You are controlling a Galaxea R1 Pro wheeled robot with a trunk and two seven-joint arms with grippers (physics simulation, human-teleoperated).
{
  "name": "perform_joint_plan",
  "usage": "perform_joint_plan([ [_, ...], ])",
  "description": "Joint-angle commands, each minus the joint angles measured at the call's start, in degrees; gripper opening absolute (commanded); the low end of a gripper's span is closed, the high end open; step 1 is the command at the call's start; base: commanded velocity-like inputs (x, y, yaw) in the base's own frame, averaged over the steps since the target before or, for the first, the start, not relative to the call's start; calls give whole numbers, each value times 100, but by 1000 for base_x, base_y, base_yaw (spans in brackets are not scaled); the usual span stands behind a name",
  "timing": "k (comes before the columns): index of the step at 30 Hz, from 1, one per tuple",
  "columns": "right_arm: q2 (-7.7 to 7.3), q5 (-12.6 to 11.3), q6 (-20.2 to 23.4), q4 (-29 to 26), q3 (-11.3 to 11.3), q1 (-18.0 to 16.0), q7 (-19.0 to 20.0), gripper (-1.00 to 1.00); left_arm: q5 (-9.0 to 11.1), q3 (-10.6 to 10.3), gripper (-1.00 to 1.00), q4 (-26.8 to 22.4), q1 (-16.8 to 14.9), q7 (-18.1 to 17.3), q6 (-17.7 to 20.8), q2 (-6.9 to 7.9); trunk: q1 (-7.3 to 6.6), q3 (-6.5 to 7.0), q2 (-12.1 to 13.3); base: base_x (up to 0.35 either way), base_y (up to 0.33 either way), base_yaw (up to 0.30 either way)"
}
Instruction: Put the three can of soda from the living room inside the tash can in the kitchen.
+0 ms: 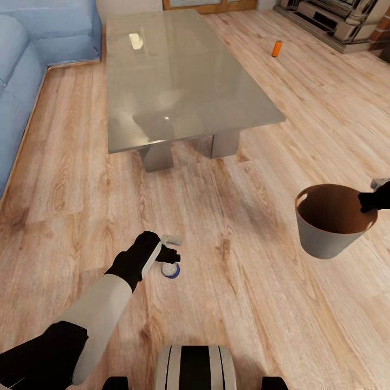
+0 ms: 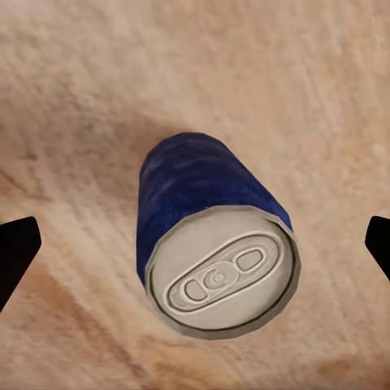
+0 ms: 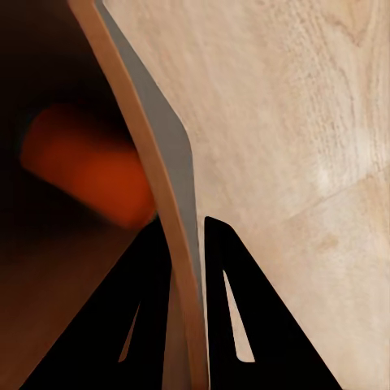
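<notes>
Living room, wood-plank floor (image 1: pixel 260 292). The left gripper (image 1: pixel 172 259) hangs directly above the dark blue cylindrical soda can with a silvery pull-tab top (image 1: pixel 170 270), which stands upright on the boards in front of the robot. In the left wrist view the same can (image 2: pixel 213 244) sits between the two black fingertips (image 2: pixel 16 252), which stand wide apart at the picture's edges and clear of the can's wall; nothing is grasped.

The right gripper (image 3: pixel 185 268) is clamped narrowly on the rim of the small round tapered bin, pale grey outside and glossy orange-brown inside (image 1: pixel 330 238), one finger within the wall and one without, and carries it off the floor at the robot's right. An orange-red blur inside the bin (image 3: pixel 85 166) is probably one can already dropped in, though it is too unfocused to be sure.

A second orange-red can (image 1: pixel 277 48) stands on the floor beyond the grey glass-topped coffee table (image 1: pixel 179 76), near the fireplace hearth (image 1: pixel 330 21). A blue sofa (image 1: pixel 21 81) lines the left side.

Judged progress: perhaps one can collected; the blue can is about to be grasped; the far orange-red can and the trip to the kitchen remain.
</notes>
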Motion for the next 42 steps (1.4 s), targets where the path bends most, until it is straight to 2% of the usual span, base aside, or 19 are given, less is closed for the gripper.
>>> perform_joint_plan([
  [1, -1, 69, 0, 1, 51, -4, 9, -100, -1, -1, 100, -1, 0, 0, 1, 0, 1, -28, -2, 0, 0, 0],
  [8, -1, 69, 0, 1, 75, -4, 9, -100, 4, 4, 100, -1, 0, 1, 1, 0, 19, -239, -11, 0, 0, 0],
  [16, -1, 69, 0, 1, 130, -4, 9, -100, 11, 2, 100, -12, 7, 1, 1, 0, 19, -308, -11, 0, 0, 0],
  [22, -1, 69, 0, 1, 140, -4, 9, -100, 13, -2, 100, -10, 9, -1, -2, 0, 34, -489, -20, 0, 0, 0],
  [30, -1, 69, 0, 8, 155, -4, 9, -100, 14, 3, 100, -27, 9, -5, -5, 0, 34, -521, -20, 0, 0, 0],
  [31, -1, 69, 0, 9, 156, -4, 9, -100, 12, 4, -100, -30, 9, -6, -6, 1, 34, -522, -20, 0, 0, 0],
  [37, -1, 69, 0, 9, 159, -1, 9, -100, 12, -2, -100, -20, 9, -8, -8, 3, 34, -522, -20, 0, 0, 0],
  [42, -1, 69, 0, 10, 159, 3, 9, -100, 8, -3, -100, -6, 8, -5, -2, 0, 21, -412, -13, 0, 0, 0],
])
